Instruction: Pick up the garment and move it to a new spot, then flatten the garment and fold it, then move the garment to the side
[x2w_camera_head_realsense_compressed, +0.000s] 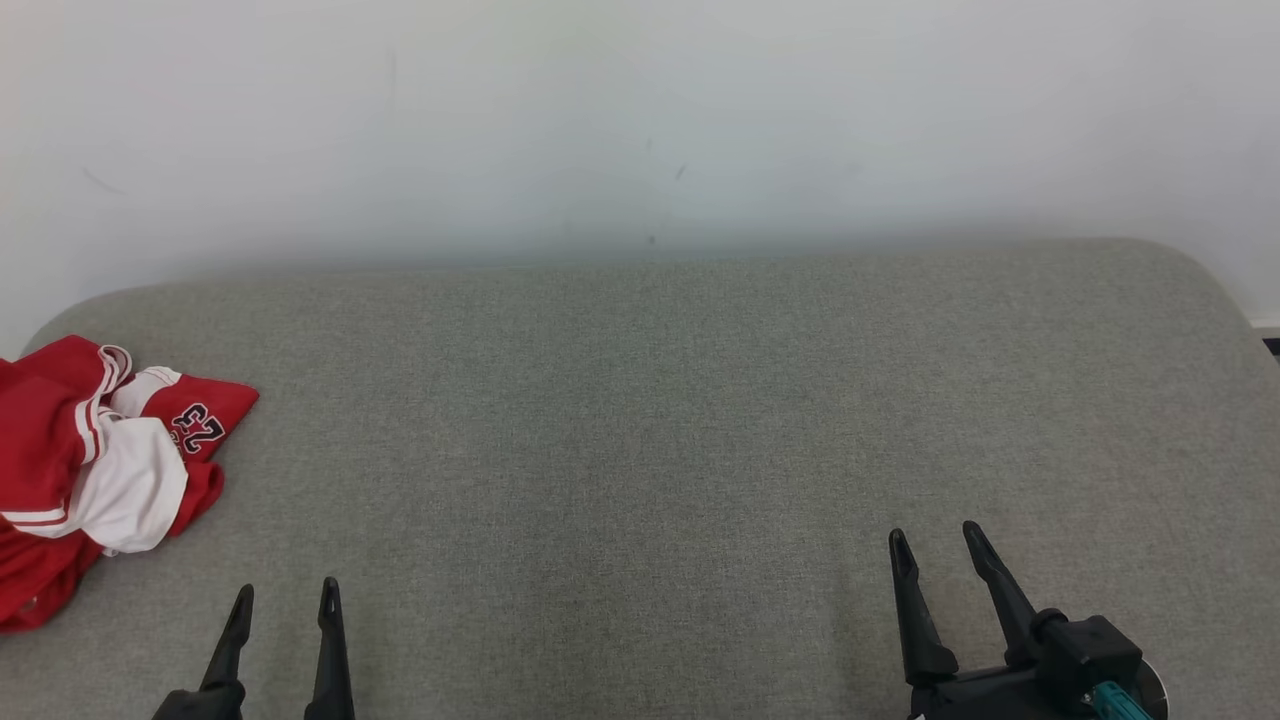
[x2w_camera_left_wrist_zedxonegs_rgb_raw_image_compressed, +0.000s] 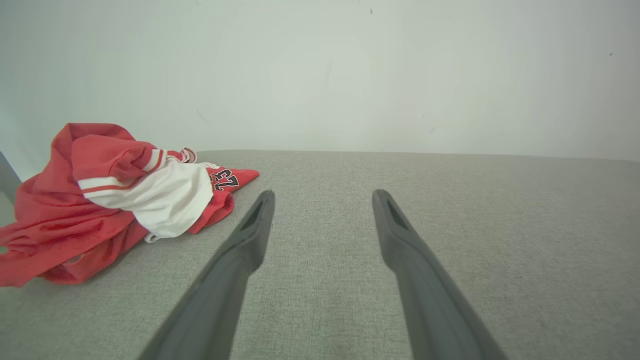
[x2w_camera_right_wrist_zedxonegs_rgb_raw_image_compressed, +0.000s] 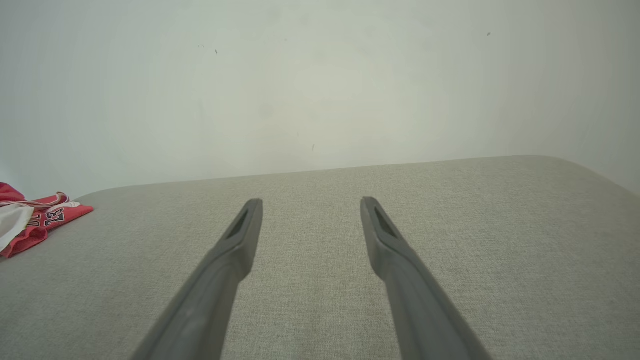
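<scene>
A crumpled red and white garment (x2w_camera_head_realsense_compressed: 95, 470) with a dark number printed on it lies bunched at the far left of the grey fabric surface (x2w_camera_head_realsense_compressed: 640, 420), partly cut off by the head view's left edge. The left wrist view shows the garment (x2w_camera_left_wrist_zedxonegs_rgb_raw_image_compressed: 115, 200) heaped to the left of my fingers. My left gripper (x2w_camera_head_realsense_compressed: 285, 592) is open near the front edge, apart from the garment and to its lower right. At the lower right my right gripper (x2w_camera_head_realsense_compressed: 930, 538) is open and holds nothing. In the right wrist view the garment (x2w_camera_right_wrist_zedxonegs_rgb_raw_image_compressed: 35, 222) sits far off to the left.
A pale wall (x2w_camera_head_realsense_compressed: 640, 120) rises right behind the grey surface. The surface's far right corner (x2w_camera_head_realsense_compressed: 1190, 260) is rounded and drops off beyond it. Bare grey fabric stretches between the garment and my right gripper.
</scene>
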